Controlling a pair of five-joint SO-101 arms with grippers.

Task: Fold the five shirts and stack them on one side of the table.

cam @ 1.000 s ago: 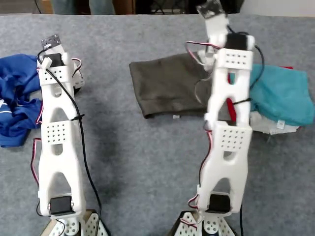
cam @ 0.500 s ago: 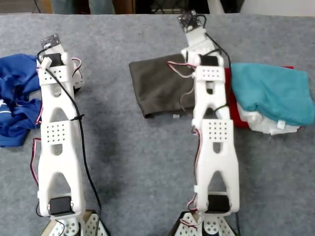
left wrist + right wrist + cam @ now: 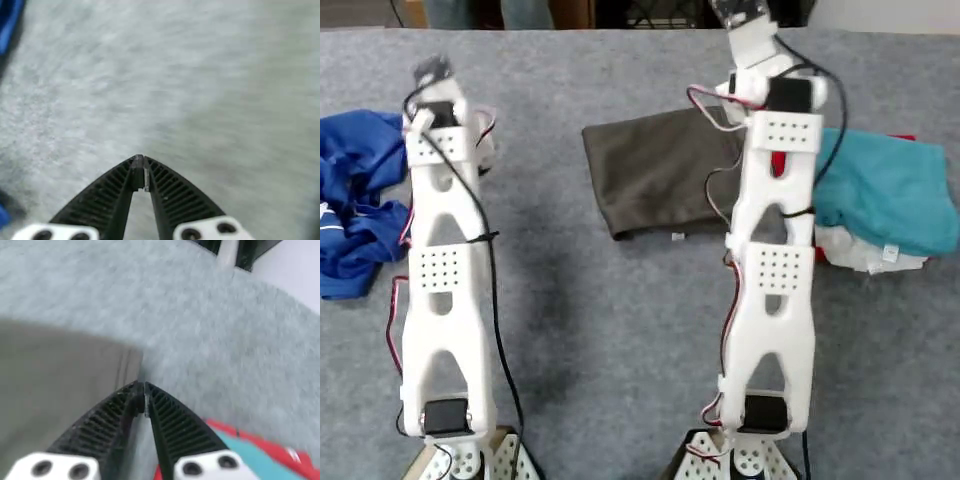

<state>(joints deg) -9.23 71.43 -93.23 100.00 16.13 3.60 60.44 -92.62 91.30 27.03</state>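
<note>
A dark brown shirt [image 3: 655,175] lies folded flat at the table's middle back. A crumpled blue shirt [image 3: 355,200] sits at the left edge. On the right, a teal shirt [image 3: 885,190] rests on a red shirt [image 3: 905,137] and a white shirt [image 3: 865,255]. My right gripper [image 3: 141,388] is shut and empty, hovering by the brown shirt's [image 3: 55,370] far right corner, with the red shirt [image 3: 220,430] close by. My left gripper [image 3: 139,161] is shut and empty over bare grey table, with the blue shirt [image 3: 10,20] off to its side.
The grey felt table [image 3: 620,330] has open room in front of the brown shirt, between the two arms. Both arm bases stand at the near edge. Dark furniture legs [image 3: 240,250] stand beyond the far edge.
The right arm swung left over the brown shirt, then back right toward the teal pile. The left arm shifted slightly toward the far edge.
</note>
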